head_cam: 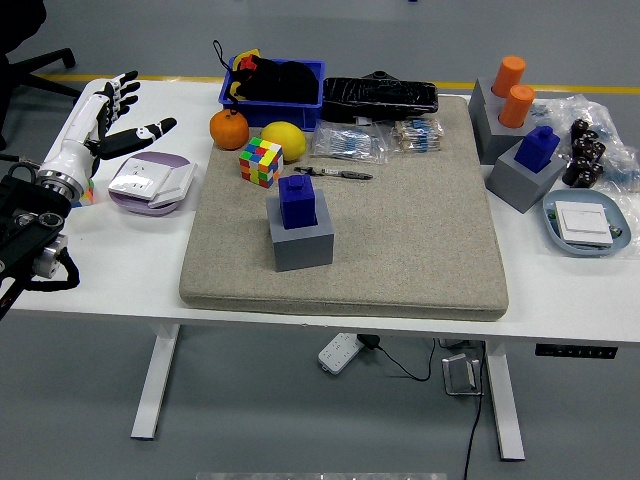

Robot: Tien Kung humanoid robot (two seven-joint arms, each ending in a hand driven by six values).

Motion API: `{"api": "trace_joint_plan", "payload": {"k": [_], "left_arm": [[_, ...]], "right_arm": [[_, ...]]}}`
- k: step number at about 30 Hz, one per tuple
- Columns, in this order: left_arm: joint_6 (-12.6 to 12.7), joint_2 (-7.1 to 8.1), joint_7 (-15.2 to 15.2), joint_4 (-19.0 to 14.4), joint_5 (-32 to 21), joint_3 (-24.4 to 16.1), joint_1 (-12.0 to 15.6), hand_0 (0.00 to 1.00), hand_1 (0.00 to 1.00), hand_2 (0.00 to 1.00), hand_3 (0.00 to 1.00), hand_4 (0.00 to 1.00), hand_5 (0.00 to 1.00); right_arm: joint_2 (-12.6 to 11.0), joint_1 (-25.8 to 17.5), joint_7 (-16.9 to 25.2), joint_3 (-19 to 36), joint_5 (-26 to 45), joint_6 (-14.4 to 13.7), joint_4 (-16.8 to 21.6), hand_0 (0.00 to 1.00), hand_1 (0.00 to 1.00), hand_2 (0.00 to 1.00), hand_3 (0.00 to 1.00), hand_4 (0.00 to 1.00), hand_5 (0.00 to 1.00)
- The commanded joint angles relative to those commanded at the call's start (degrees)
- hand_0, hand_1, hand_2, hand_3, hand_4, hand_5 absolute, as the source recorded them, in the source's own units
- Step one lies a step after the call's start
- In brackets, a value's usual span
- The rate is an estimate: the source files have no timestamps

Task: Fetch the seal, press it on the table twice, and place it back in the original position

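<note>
A dark blue seal [298,200] stands upright in a grey block holder [302,241] on the beige felt mat [400,240], left of the mat's centre. My left hand [112,112] hovers at the table's far left, well away from the seal, fingers spread and holding nothing. A second blue seal [540,146] sits in a grey holder [524,178] at the right edge of the mat. My right arm is out of view.
Beside my left hand lies a white and lilac box [150,181]. Behind the seal are a Rubik's cube [260,161], an orange [229,129], a lemon [283,138], a blue bin [280,82] and a pen [335,173]. Orange cylinders [513,88] stand at the back right.
</note>
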Motion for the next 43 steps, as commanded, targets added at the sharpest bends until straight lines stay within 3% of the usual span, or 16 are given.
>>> {"api": "trace_joint_plan", "payload": {"k": [43], "left_arm": [[-0.09, 0.08, 0.24, -0.36, 0.08, 0.57, -0.66, 0.930, 0.924, 0.943, 0.953, 0.899, 0.284]], "right_arm": [[-0.08, -0.03, -0.09, -0.23, 0.21, 0.05, 0.00, 0.863, 0.773, 0.725, 0.742, 0.793, 0.568]]}}
